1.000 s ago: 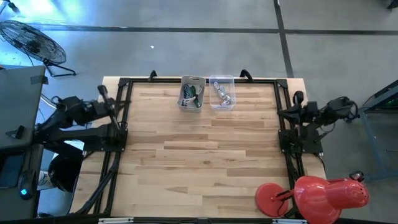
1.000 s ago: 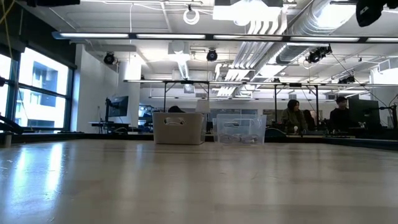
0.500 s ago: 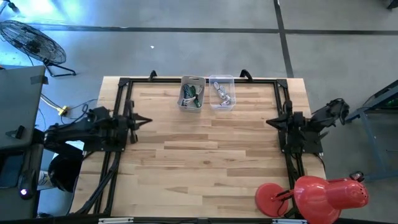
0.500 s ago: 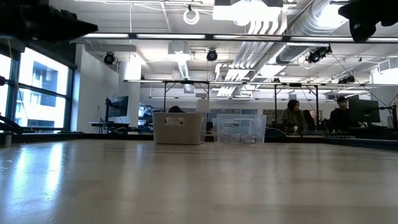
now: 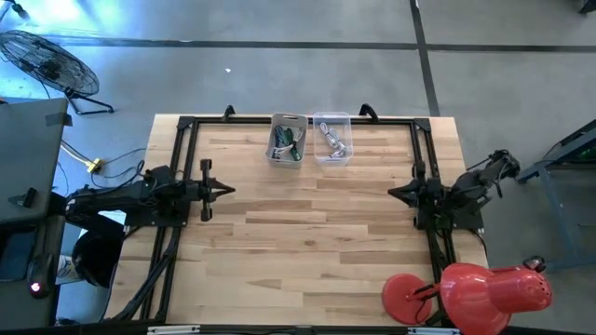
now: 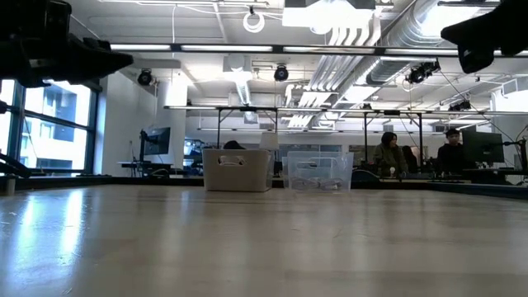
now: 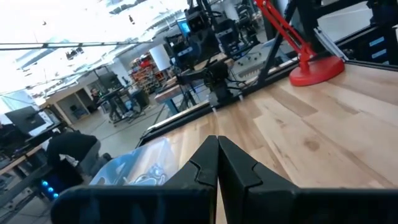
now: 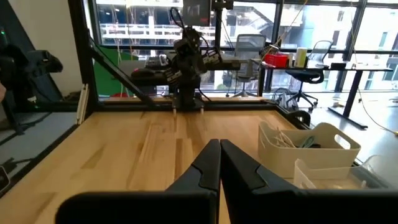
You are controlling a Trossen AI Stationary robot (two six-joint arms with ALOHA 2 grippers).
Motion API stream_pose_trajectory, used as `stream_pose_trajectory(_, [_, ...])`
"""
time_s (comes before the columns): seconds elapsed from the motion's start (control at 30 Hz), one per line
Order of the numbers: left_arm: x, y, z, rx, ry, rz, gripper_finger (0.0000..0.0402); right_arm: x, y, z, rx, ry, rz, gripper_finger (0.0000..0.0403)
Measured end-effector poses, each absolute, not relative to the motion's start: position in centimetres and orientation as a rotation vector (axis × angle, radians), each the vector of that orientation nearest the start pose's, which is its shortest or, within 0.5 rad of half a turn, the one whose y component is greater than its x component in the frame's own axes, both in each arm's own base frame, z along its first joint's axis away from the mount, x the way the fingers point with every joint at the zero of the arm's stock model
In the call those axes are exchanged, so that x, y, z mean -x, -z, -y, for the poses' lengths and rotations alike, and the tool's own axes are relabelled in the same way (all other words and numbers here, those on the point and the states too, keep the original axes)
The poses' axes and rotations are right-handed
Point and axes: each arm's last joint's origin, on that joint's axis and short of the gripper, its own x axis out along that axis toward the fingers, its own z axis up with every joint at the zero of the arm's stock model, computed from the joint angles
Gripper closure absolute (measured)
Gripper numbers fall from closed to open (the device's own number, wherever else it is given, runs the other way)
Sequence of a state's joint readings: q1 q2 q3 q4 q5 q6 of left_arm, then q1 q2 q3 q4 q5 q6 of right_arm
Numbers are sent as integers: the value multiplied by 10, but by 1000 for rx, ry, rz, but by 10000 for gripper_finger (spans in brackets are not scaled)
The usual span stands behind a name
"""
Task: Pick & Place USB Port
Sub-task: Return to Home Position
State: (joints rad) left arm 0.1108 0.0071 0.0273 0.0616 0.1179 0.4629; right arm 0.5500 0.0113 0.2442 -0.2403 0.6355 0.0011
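Two small bins stand side by side at the table's far edge. The white bin (image 5: 287, 140) holds green and dark cables; it also shows in the right wrist view (image 8: 310, 148). The clear bin (image 5: 332, 138) holds pale cables and adapters. My left gripper (image 5: 226, 189) is shut and empty, hovering over the table's left side, pointing right. My right gripper (image 5: 394, 193) is shut and empty, over the right side, pointing left. Both sit well short of the bins. The wrist views show each pair of fingers (image 7: 217, 165) (image 8: 219, 163) closed together.
A black frame rail (image 5: 298, 119) runs around the table's left, far and right sides. A red desk lamp (image 5: 466, 288) stands at the near right corner. Bare wood (image 5: 307, 233) spreads between the arms. People sit at desks (image 6: 388, 155) beyond the far edge.
Both arms have swung in from outside the frame rails over the table: the left gripper toward the right, the right gripper toward the left, each now pointing at the table's middle. The bins have stayed put.
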Motion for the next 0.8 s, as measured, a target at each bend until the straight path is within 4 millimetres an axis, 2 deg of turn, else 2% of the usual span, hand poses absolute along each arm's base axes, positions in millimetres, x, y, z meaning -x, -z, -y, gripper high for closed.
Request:
stream_pose_trajectory(0.43, [-96,-177,-7,-478,-8,76,401,-85,-180,-31,53,97,5,403])
stream_pose_trajectory(0.8, [-96,-172,-13,-492,-192,-24,401,-85,-177,-31,63,138,5,403])
